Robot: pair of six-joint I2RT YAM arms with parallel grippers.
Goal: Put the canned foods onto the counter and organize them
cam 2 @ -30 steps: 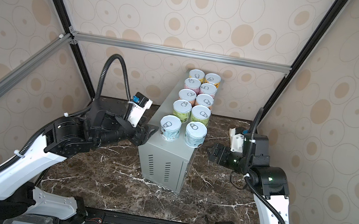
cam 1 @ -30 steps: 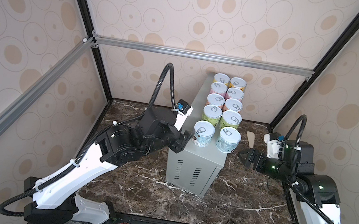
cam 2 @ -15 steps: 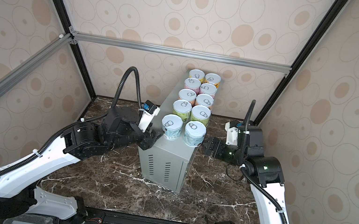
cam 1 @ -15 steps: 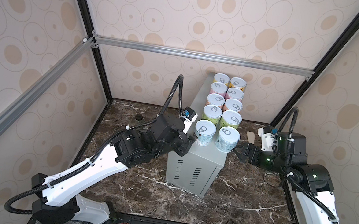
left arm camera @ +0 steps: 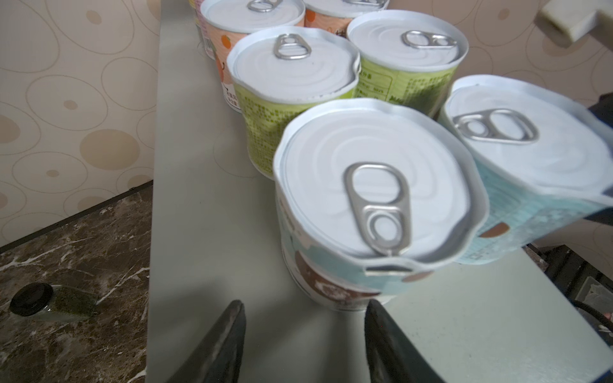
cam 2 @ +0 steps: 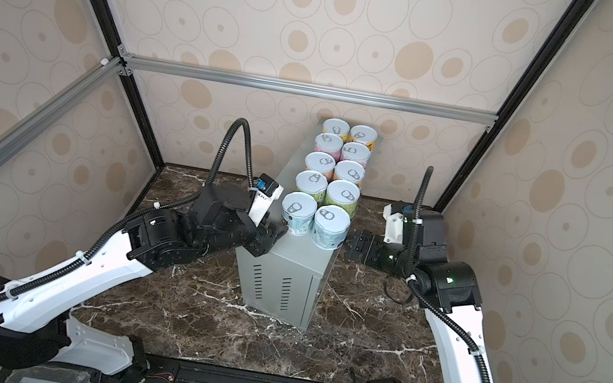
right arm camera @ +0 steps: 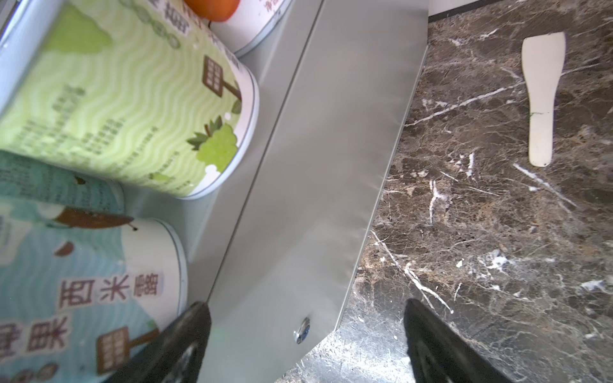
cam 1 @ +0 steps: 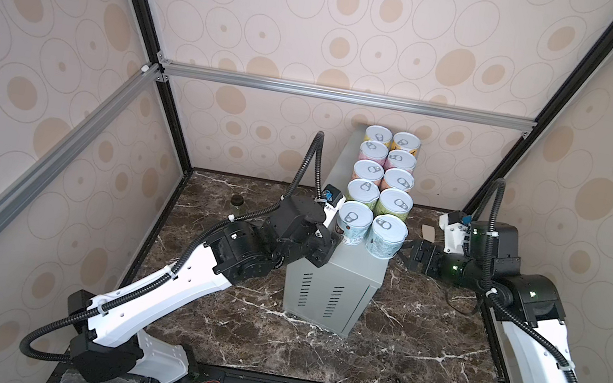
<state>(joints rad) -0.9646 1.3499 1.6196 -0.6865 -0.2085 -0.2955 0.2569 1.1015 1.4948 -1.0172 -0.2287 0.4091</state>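
Several canned foods stand in two rows on the flat top of the grey counter [cam 1: 326, 288] [cam 2: 278, 276]. The front pair are white-blue: the front-left can [cam 1: 353, 223] [left arm camera: 374, 205] and the front-right can [cam 1: 386, 237] [right arm camera: 83, 282]. Green cans [cam 1: 362, 193] [right arm camera: 126, 99] stand behind them. My left gripper [cam 1: 334, 243] [left arm camera: 305, 303] sits low at the counter's left edge just short of the front-left can, jaws a little apart with nothing between them. My right gripper [cam 1: 406, 251] [right arm camera: 305, 305] is open wide beside the front-right can, at the counter's right edge.
A small black-lidded glass jar [cam 1: 237, 201] [left arm camera: 31, 298] stands on the dark marble floor [cam 1: 397, 342] left of the counter. A white spatula [cam 1: 427, 233] [right arm camera: 542, 96] lies on the marble behind my right gripper. Patterned walls and a metal frame enclose the space.
Both grippers have closed in on the counter's front end: the left moved right up to the front-left can, the right moved left toward the front-right can.
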